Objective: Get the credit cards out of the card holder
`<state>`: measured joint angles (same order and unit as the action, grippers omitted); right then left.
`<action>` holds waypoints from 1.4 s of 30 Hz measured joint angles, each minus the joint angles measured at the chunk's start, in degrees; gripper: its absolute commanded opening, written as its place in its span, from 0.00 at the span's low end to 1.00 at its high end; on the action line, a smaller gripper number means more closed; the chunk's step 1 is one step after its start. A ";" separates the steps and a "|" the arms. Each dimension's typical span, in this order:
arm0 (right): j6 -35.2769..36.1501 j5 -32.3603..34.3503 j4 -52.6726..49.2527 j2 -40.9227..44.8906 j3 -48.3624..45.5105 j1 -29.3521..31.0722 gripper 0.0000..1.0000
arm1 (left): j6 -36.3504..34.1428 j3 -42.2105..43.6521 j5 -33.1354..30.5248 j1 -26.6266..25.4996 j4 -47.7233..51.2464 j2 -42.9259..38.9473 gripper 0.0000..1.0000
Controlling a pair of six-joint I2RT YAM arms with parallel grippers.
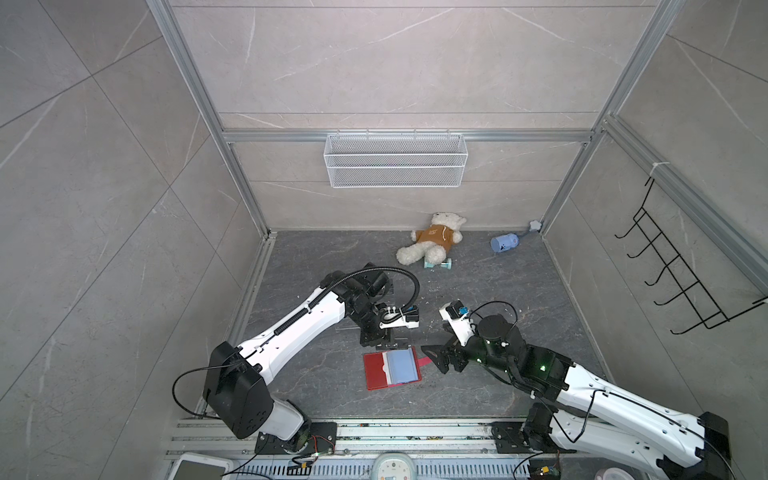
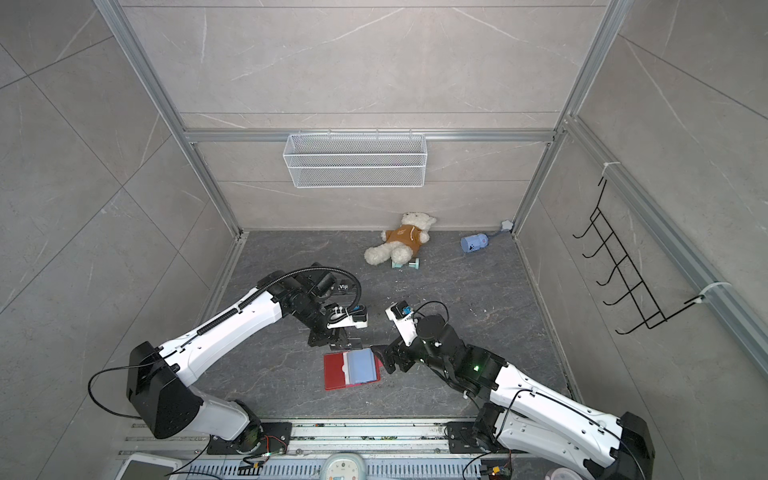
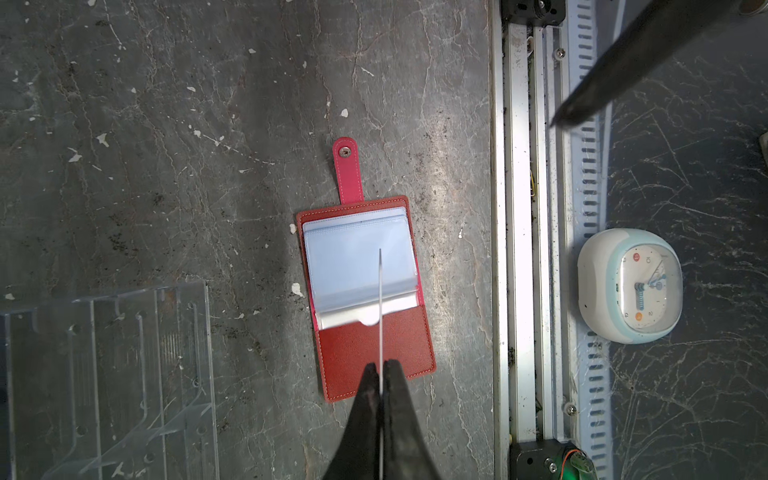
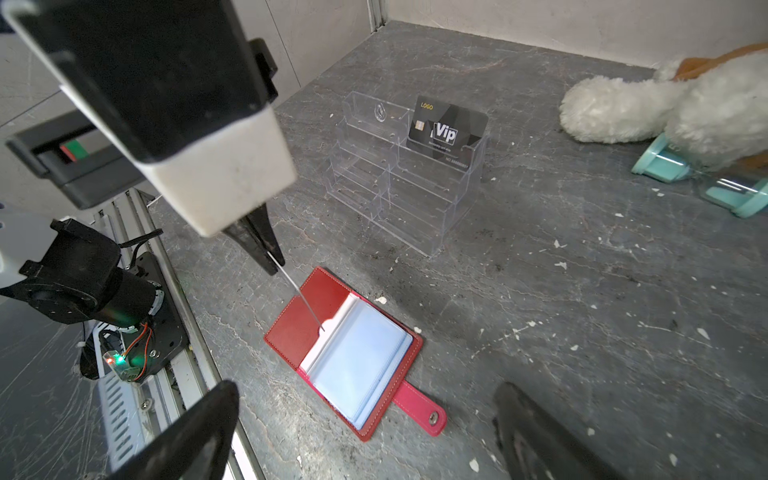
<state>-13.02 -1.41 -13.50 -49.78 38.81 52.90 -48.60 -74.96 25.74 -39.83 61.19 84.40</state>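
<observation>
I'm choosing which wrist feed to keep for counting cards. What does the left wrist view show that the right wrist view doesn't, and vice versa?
Left wrist only: a white-and-teal clock beyond the rail. Right wrist only: a Vip card standing in the clear rack, and a plush bear. Both: the rack, the open red card holder, and the left tool shut on a card seen edge-on.

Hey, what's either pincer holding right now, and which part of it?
The left pincer pinches a credit card by one end, edge-on above the card holder; the right pincer is open and holds nothing.
</observation>
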 measured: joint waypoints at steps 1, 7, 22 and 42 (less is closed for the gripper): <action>-0.04 0.17 -0.26 0.42 0.00 0.00 1.00 | 0.02 0.07 -0.17 0.00 0.00 -0.20 0.00; -0.02 0.63 -2.21 2.69 0.00 0.00 0.99 | -0.02 0.11 -0.79 0.00 0.04 -1.16 0.00; -0.02 0.79 -3.87 3.78 0.00 0.00 1.00 | -0.55 -0.81 -3.72 0.00 0.55 -1.33 0.00; -0.02 -0.07 -3.87 3.76 0.00 0.00 1.00 | -2.73 -6.91 -5.16 2.27 1.86 3.63 0.00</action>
<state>-13.04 -1.48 -17.37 -46.02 38.81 52.90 -51.33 -81.87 20.58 -37.56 63.05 88.03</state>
